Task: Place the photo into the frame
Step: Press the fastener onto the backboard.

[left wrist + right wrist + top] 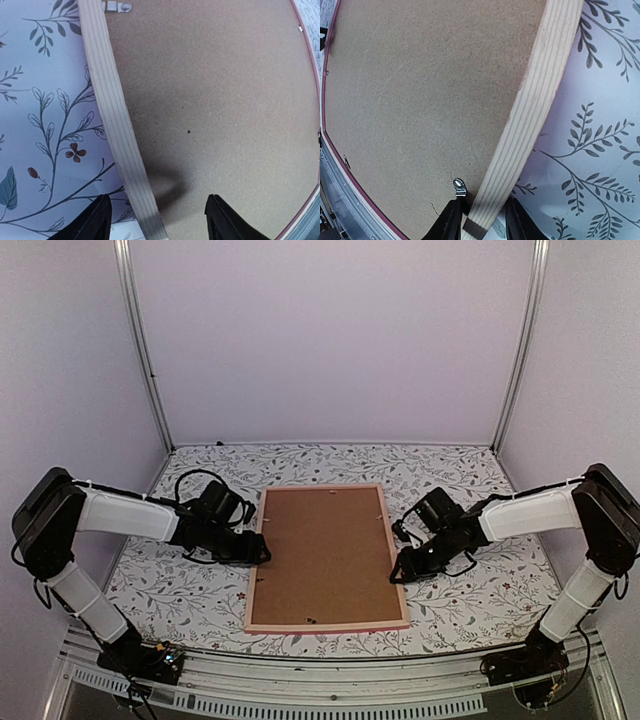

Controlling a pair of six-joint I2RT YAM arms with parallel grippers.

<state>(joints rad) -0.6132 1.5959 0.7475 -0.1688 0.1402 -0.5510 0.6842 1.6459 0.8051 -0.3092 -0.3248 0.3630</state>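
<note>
Right gripper (481, 225) straddles the frame (540, 80), fingertips cropped.

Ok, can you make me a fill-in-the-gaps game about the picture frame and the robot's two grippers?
1. The pink rectangular picture frame lies flat on the table with its ___ backing board facing up.
2. The left gripper is ___, straddling the frame's left rail.
3. The right gripper straddles the frame's ___ rail.
Missing words: brown; open; right.
</note>
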